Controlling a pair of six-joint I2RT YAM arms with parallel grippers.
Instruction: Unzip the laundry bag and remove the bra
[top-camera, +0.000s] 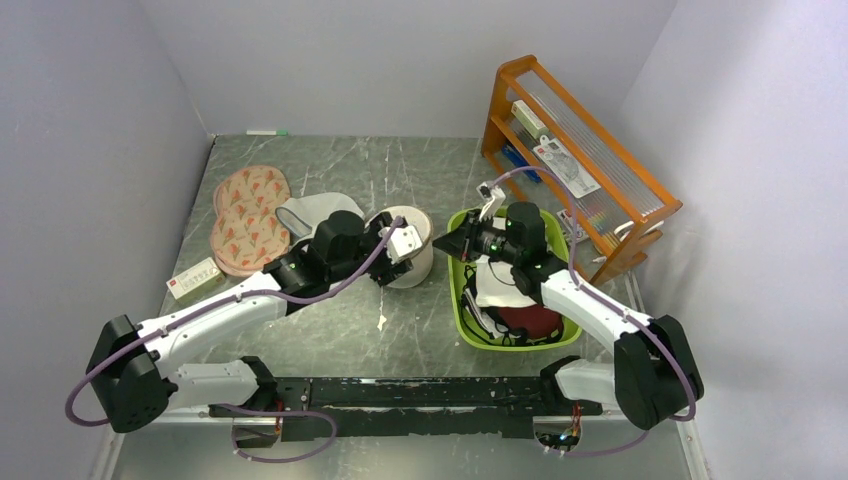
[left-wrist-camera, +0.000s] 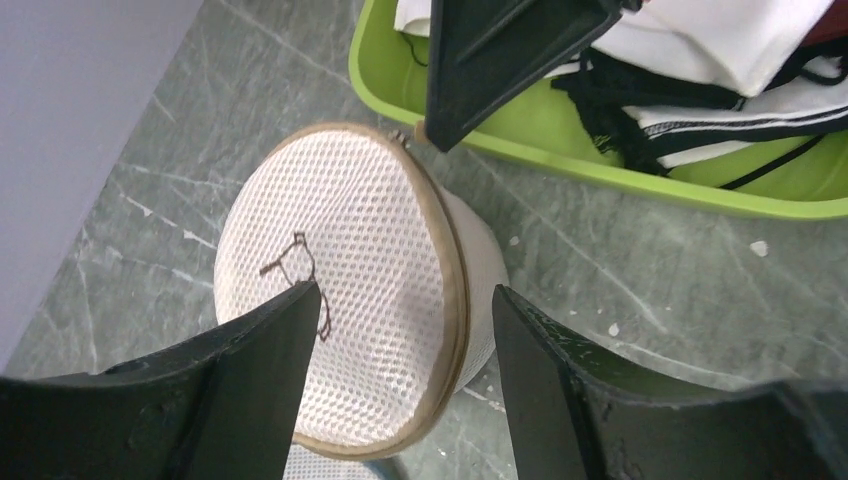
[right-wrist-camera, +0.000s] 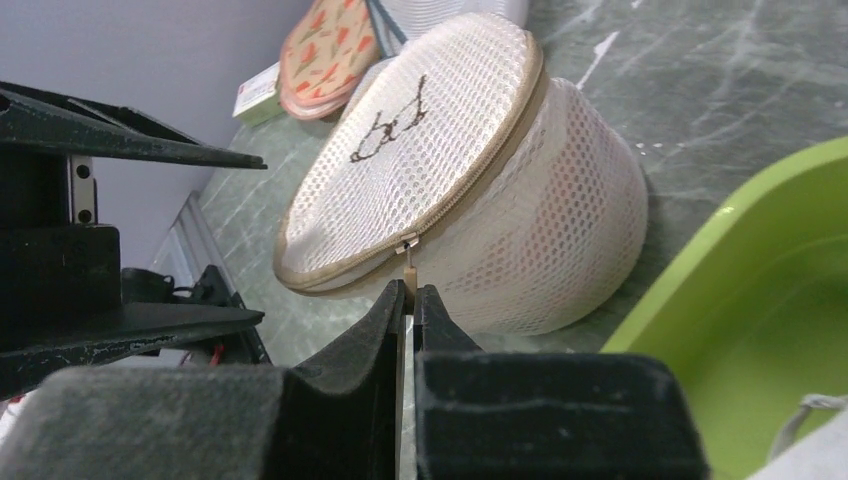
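The round cream mesh laundry bag stands on its edge on the table, its face with the dark spectacles-like mark tilted up. Its zip looks closed around the tan rim. My left gripper is open, one finger over the bag's face and the other beside its side wall. In the top view the left gripper covers most of the bag. My right gripper is shut on the zipper pull at the bag's rim, and it also shows in the top view. The bra is hidden.
A green bin with white cloth and a dark maroon cloth sits right of the bag. An orange rack stands at back right. A pink patterned bag, a white mesh bag and a small box lie at left.
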